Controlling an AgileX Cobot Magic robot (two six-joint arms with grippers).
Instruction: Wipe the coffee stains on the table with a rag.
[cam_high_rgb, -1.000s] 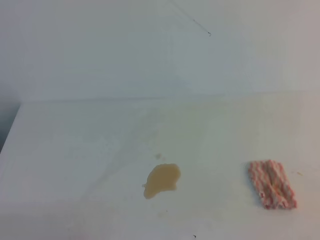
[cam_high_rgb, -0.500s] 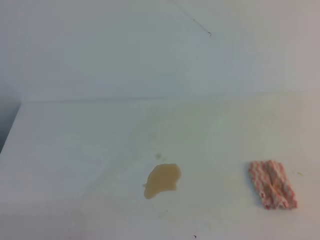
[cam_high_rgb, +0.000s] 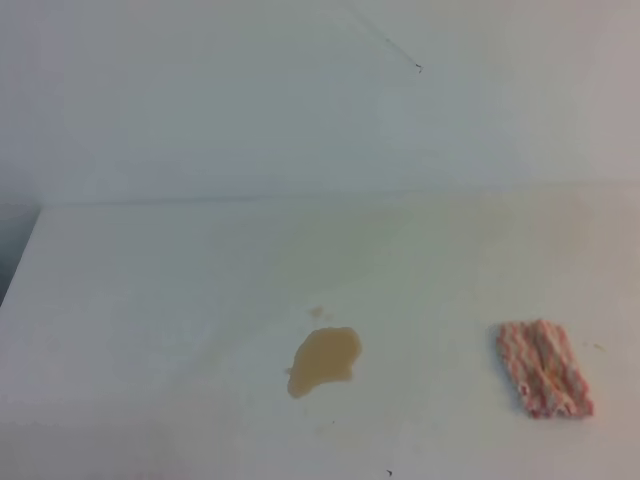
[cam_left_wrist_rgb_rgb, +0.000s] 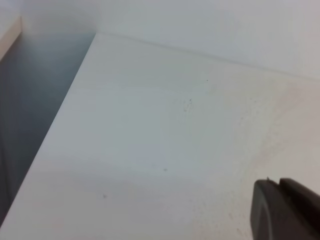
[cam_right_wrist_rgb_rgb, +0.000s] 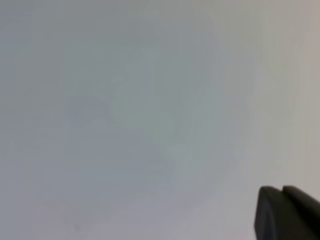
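Note:
The coffee stains (cam_high_rgb: 323, 361) form a pale tan blotch near the front middle of the white table (cam_high_rgb: 150, 300), with a tiny tan speck (cam_high_rgb: 317, 312) just behind it. The pink-and-white checked rag (cam_high_rgb: 544, 367) lies flat at the front right, well apart from the blotch. Neither arm shows in the exterior high view. In the left wrist view my left gripper (cam_left_wrist_rgb_rgb: 278, 182) is a dark tip at the bottom right over bare table, its fingers together. My right gripper (cam_right_wrist_rgb_rgb: 282, 189) looks the same in the right wrist view, shut and holding nothing.
The table's left edge (cam_left_wrist_rgb_rgb: 60, 115) drops off into a dark gap (cam_left_wrist_rgb_rgb: 30, 100). A white wall (cam_high_rgb: 300, 100) rises behind the table's far edge. A few small dark specks (cam_high_rgb: 389, 472) dot the front of the tabletop.

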